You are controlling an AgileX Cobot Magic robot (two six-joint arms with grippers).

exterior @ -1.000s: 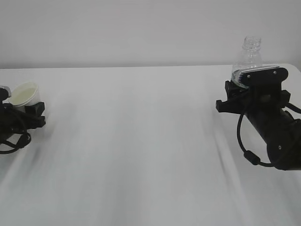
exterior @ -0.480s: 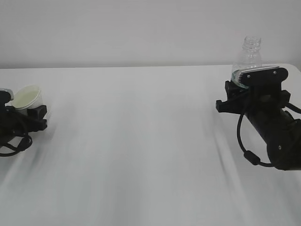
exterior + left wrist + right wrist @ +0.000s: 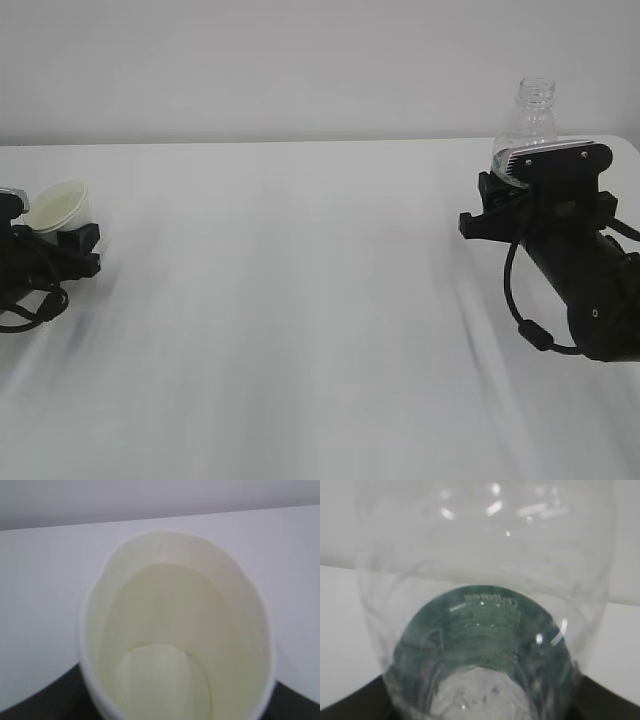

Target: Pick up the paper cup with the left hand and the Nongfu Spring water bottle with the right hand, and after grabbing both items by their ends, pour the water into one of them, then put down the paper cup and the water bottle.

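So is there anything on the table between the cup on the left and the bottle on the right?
Nothing visible. The paper cup sits in the left gripper at the far left, the water bottle in the right gripper at the far right, and the white table between them shows bare.

surf: white table [image 3: 300, 300]; plain, smooth; nothing loose on it

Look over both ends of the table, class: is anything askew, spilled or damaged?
One thing. The paper cup, at the far left in the left hand, leans so its mouth faces the camera. Its inside looks dry in the left wrist view. The Nongfu Spring water bottle stands upright in the right hand, uncapped. No spill on the table.
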